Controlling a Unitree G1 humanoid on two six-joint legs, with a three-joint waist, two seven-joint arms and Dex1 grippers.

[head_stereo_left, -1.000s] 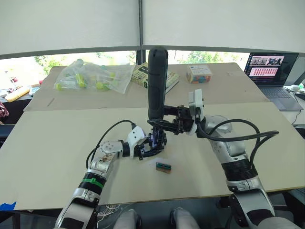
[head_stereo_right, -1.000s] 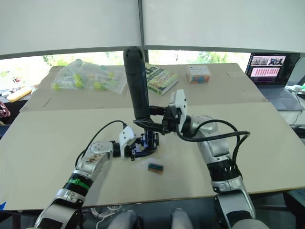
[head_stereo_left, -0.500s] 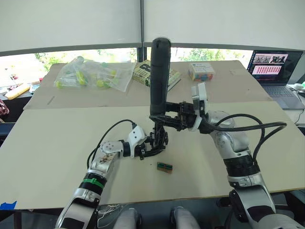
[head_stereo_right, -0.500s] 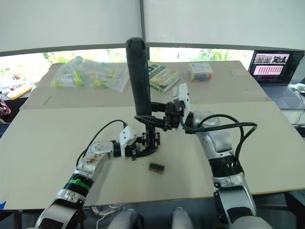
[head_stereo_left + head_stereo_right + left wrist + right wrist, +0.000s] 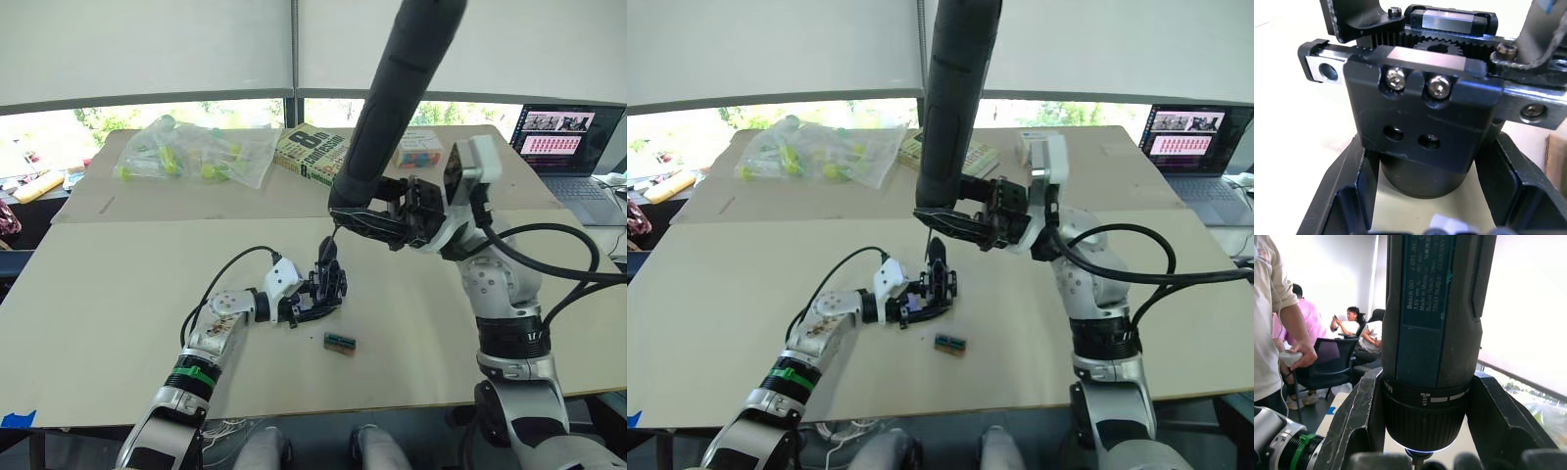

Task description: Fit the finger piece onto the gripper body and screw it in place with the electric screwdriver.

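My left gripper [image 5: 312,302] rests on the table, shut on the gripper body [image 5: 323,286], a black block with a pointed finger sticking up. In the left wrist view its fingers [image 5: 1347,196] flank the round base of the gripper body [image 5: 1420,117], which carries two screws, two empty holes and a toothed rack. I cannot tell the finger piece apart from the body. My right gripper [image 5: 377,220] is shut on the electric screwdriver [image 5: 955,98], which leans up and to the right. Its thin bit hangs just above the body's point. The electric screwdriver [image 5: 1432,333] stands between the right fingers [image 5: 1354,426].
A small green-and-black block [image 5: 338,342] lies on the table in front of the gripper body. At the back are a book [image 5: 312,154], a bag of yellow-green items [image 5: 191,152], a colourful box [image 5: 419,149] and a laptop [image 5: 560,137]. People [image 5: 1359,330] appear behind the screwdriver.
My right arm has lifted the screwdriver up off the gripper body and tilted its top to the right. The left gripper still holds the body in the same spot.
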